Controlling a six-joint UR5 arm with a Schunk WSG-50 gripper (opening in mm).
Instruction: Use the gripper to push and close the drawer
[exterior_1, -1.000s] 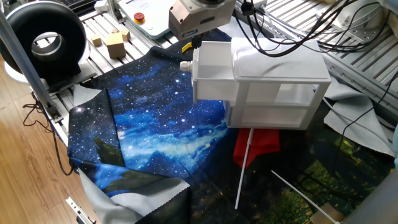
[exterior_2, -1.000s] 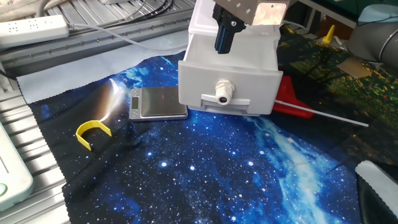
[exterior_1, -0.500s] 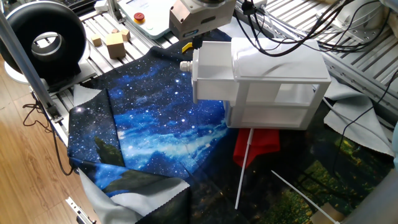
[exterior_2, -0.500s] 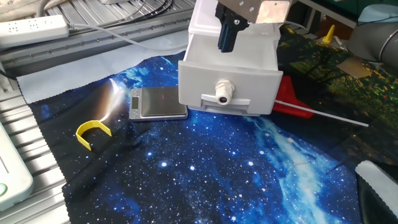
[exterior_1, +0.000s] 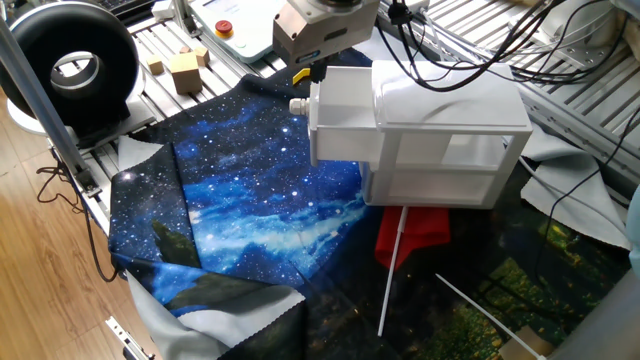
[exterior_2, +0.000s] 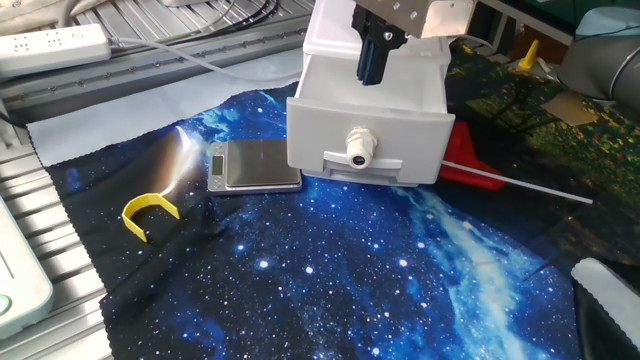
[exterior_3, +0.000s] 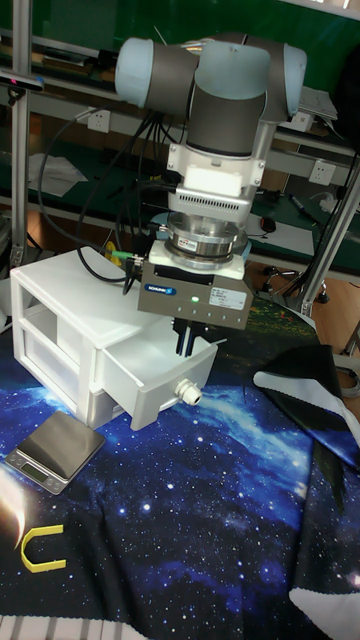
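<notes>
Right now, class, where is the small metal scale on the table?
In the other fixed view the scale lies flat on the starry cloth, left of the open drawer, with the yellow curved piece further left.

My table (exterior_2: 60, 150) lay under a starry blue cloth (exterior_2: 330, 270). On it stood the white cabinet (exterior_1: 450, 130), with a small scale (exterior_2: 253, 165) just left of it and a yellow curved piece (exterior_2: 148, 214) farther left. A red cloth (exterior_1: 412, 232) and a thin white rod (exterior_1: 392, 270) lay beside the cabinet.

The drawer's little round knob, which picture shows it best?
The other fixed view: the knob faces the camera on the drawer front. The tall fixed view shows it smaller, at an angle; one fixed view shows it sideways.
</notes>
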